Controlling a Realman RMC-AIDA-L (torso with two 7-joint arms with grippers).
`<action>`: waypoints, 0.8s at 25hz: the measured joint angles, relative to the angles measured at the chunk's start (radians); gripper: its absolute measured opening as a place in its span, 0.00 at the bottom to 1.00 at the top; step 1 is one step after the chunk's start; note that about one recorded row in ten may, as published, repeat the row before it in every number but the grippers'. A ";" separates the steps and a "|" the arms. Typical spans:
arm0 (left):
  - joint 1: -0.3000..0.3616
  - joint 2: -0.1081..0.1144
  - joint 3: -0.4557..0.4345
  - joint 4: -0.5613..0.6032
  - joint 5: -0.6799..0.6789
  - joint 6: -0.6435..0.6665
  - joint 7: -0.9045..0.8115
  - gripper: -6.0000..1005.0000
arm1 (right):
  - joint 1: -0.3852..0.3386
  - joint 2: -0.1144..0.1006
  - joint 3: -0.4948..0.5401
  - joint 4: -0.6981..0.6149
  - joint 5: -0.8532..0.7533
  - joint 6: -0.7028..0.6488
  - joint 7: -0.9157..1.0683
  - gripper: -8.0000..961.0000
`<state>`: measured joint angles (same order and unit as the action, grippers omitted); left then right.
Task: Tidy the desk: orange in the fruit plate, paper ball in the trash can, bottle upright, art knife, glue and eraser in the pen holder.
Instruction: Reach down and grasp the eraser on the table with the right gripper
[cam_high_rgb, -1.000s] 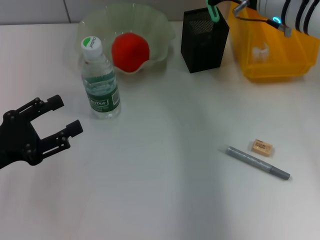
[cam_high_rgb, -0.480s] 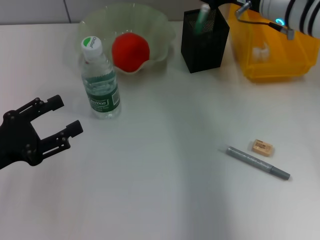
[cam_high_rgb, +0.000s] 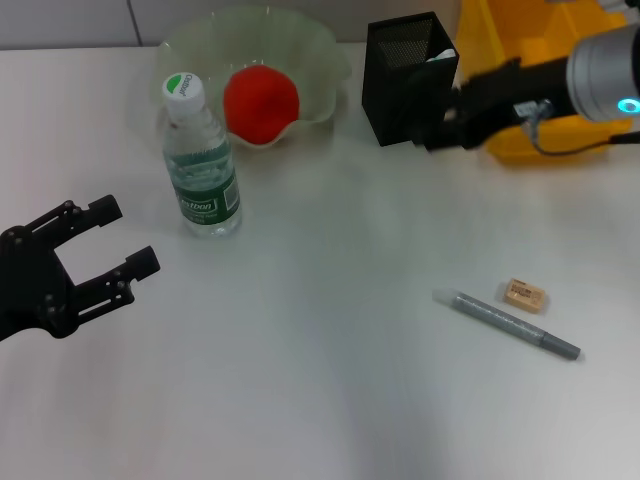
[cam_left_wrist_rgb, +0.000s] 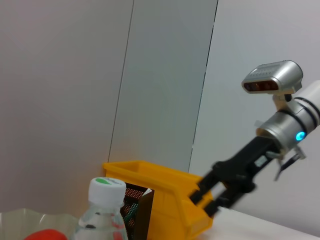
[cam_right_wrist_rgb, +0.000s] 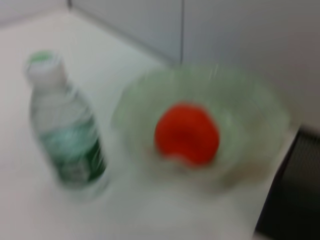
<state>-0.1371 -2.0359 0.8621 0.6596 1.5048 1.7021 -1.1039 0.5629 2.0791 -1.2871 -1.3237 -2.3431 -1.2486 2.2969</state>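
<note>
The orange (cam_high_rgb: 260, 103) lies in the fruit plate (cam_high_rgb: 322, 60) at the back of the desk (cam_high_rgb: 320, 400). The bottle (cam_high_rgb: 202, 170) stands upright in front of the plate. The eraser (cam_high_rgb: 525, 294) and the glue (cam_high_rgb: 505, 324) lie side by side at the front right. The pen holder (cam_high_rgb: 395, 70) stands by the trash can (cam_high_rgb: 500, 30). The art knife shows only as a pale end (cam_high_rgb: 441, 57) at the holder's rim. My right gripper (cam_high_rgb: 430, 112) is open and empty just beside the holder. My left gripper (cam_high_rgb: 125, 235) is open and empty at the front left. The paper ball is hidden.
The right wrist view shows the bottle (cam_right_wrist_rgb: 67, 145), the orange (cam_right_wrist_rgb: 186, 132) in the plate (cam_right_wrist_rgb: 250, 105) and the holder's corner (cam_right_wrist_rgb: 290, 200). The left wrist view shows the bottle cap (cam_left_wrist_rgb: 106, 187), the trash can (cam_left_wrist_rgb: 170, 200) and my right gripper (cam_left_wrist_rgb: 210, 197).
My right gripper let the art knife go into the pen holder, then came down and forward beside the holder. The left gripper shifted only slightly.
</note>
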 joint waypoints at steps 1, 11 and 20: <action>0.000 0.000 0.000 0.000 0.000 0.001 0.000 0.78 | 0.013 0.000 0.013 -0.018 -0.033 -0.067 0.023 0.64; 0.001 -0.002 0.000 0.000 0.000 0.005 0.001 0.78 | 0.156 0.000 0.029 -0.006 -0.379 -0.460 0.193 0.64; 0.002 -0.004 0.000 0.000 0.000 0.009 0.000 0.78 | 0.150 0.005 -0.093 0.007 -0.430 -0.492 0.195 0.64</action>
<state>-0.1355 -2.0402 0.8620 0.6596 1.5048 1.7112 -1.1041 0.7131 2.0837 -1.3800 -1.3163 -2.7732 -1.7405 2.4922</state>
